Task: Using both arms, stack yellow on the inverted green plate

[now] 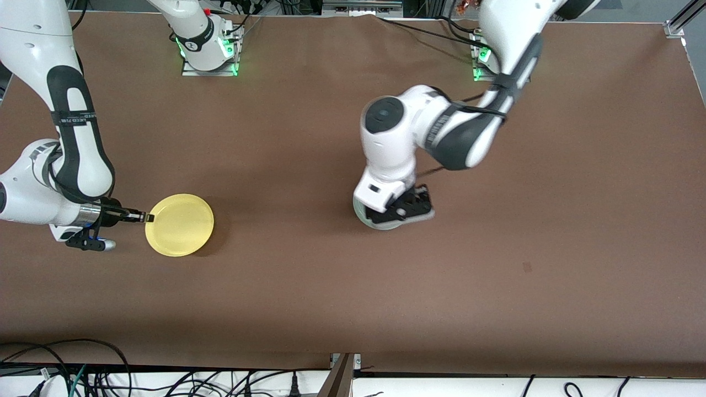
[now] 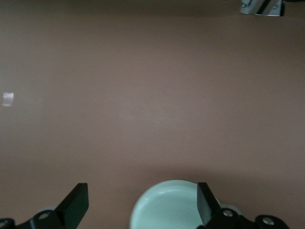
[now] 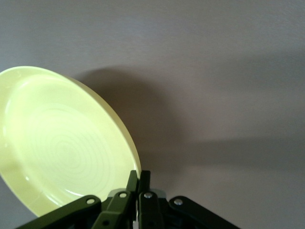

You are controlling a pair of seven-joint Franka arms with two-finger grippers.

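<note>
Yellow plate (image 1: 180, 224) rim pinched by right gripper (image 1: 148, 218); left gripper (image 1: 401, 211) spread over green plate (image 2: 167, 206).

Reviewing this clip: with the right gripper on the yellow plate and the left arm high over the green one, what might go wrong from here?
1. The right gripper pinches only the thin rim of the yellow plate; held at one edge, the plate may tilt or slip out when carried.
2. The left gripper is open high above the green plate, which seems to lie bottom up. If it grabs the rim poorly, the flip may fail, leaving nothing inverted to stack on.
</note>
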